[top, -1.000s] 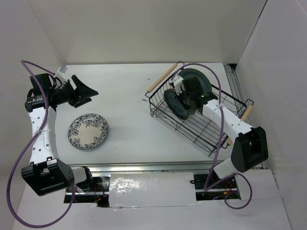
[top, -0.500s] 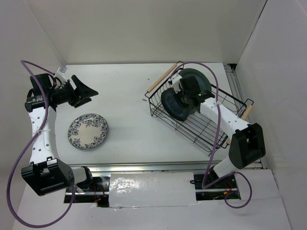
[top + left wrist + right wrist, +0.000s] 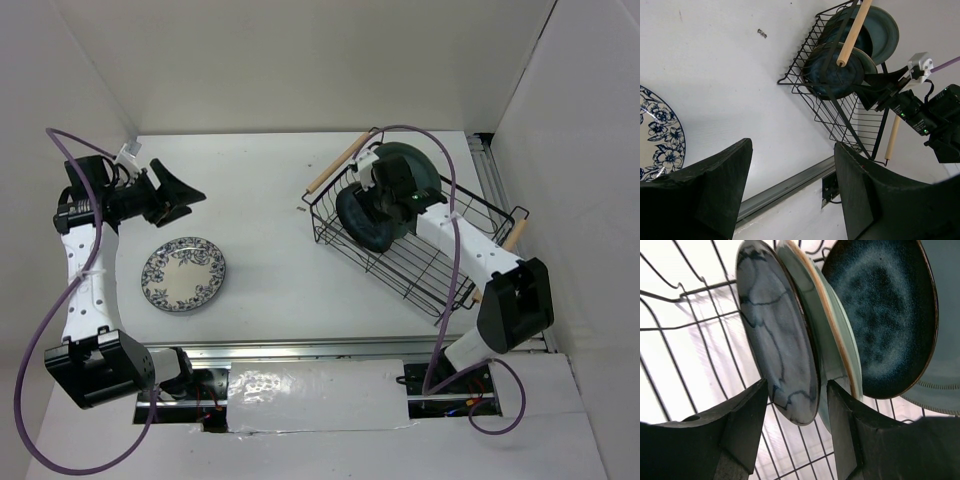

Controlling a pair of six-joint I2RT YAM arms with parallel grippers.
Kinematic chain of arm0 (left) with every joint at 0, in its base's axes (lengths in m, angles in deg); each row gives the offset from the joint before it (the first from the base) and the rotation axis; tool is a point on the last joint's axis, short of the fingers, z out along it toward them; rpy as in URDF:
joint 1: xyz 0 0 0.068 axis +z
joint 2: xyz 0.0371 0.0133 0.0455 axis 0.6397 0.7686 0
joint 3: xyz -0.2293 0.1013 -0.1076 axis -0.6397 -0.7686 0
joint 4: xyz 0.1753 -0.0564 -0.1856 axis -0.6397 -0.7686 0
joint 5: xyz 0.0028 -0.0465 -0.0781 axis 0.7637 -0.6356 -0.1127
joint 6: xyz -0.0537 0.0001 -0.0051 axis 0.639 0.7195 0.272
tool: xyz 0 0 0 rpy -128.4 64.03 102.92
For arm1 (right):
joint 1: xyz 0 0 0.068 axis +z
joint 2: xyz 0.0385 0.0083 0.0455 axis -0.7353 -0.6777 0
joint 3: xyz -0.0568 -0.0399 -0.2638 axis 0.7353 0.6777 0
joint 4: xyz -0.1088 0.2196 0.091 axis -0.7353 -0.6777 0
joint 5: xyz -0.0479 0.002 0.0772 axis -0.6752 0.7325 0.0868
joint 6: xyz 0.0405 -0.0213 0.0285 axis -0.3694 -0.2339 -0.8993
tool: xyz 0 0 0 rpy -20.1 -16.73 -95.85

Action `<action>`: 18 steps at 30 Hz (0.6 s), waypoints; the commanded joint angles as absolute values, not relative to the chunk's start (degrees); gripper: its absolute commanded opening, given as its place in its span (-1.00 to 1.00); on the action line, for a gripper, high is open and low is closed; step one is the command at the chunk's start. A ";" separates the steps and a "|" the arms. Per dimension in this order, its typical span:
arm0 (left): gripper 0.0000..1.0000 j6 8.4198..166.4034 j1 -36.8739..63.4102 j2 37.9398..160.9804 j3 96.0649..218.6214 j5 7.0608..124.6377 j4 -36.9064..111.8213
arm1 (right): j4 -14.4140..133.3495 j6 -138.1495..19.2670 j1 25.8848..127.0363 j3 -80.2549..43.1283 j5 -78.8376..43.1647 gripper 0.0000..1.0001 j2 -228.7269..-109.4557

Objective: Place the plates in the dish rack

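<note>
**A:** How far along is the loading?

**B:** Most of it is looking done. Round ceramic plates are standing on edge in the rectangular black wire dish rack (image 3: 425,275) with the light wooden rod handles, which is sitting on the right side of the white table (image 3: 260,200). A plain grey-teal plate (image 3: 940,375) is standing at the far end, with a speckled dark navy plate (image 3: 880,315) just beside it. Next comes a pale mint plate (image 3: 832,345), and in front a dark glossy plate (image 3: 777,340) is mirroring the wires.

**A:** What is lying outside the rack?

**B:** The white plate with the blue floral pattern (image 3: 183,273) is lying flat on the left of the table, well apart from the rack. I am judging it to be the only one left to load.

**A:** What is the right tool doing?

**B:** The right tool (image 3: 797,385) is reaching into the rack, its fingers (image 3: 740,430) straddling the lower edge of the dark glossy plate. It is letting that plate go.

**A:** And the left one?

**B:** The left tool (image 3: 792,150) is hanging over the table near the white plate, its jaws spread wide and holding nothing. I am expecting that last plate to fall to it.
</note>
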State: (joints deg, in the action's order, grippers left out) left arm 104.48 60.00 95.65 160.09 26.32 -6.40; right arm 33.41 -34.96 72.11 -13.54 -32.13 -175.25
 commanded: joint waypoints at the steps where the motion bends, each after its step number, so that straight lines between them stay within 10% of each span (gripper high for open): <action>1: 0.56 103.96 60.42 94.72 159.18 26.12 -4.55 | 35.19 -37.06 73.08 -17.37 -32.69 0.16 -171.69; 18: 0.58 109.04 60.60 97.52 154.61 42.85 -7.78 | 33.35 -40.58 77.82 -19.22 -31.90 0.34 -160.36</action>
State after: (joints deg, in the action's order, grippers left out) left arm 106.07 60.02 96.50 155.00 34.19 -6.71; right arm 33.21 -38.78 76.39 -16.05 -32.15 -163.97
